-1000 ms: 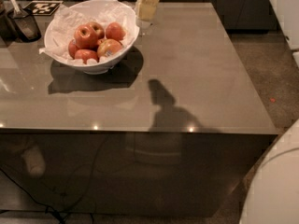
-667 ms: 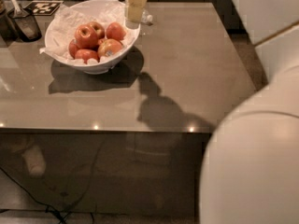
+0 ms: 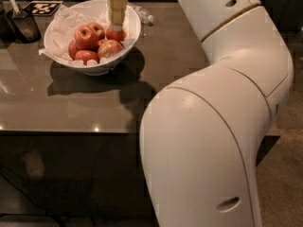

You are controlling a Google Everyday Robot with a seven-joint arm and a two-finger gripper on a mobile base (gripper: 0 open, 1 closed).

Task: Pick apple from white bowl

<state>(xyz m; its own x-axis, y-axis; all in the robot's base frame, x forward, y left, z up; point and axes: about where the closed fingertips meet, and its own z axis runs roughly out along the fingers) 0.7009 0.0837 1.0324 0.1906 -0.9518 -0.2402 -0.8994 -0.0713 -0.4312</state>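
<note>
From my station, the white bowl sits upright at about 10 o'clock on the grey table, mouth facing straight up, lined with crumpled paper and holding a pile of red apples. The gripper hangs in from 12 o'clock, its long axis running near vertical, tip held above the apple at the bowl's 3 o'clock side. That apple is round with no clear long axis, and its stem end is hidden from me. I cannot tell how wide the gripper stands or whether it has hold of anything. The arm fills my view from 1 to 6 o'clock. A dark container with a scoop stands at the bowl's 9 o'clock.
</note>
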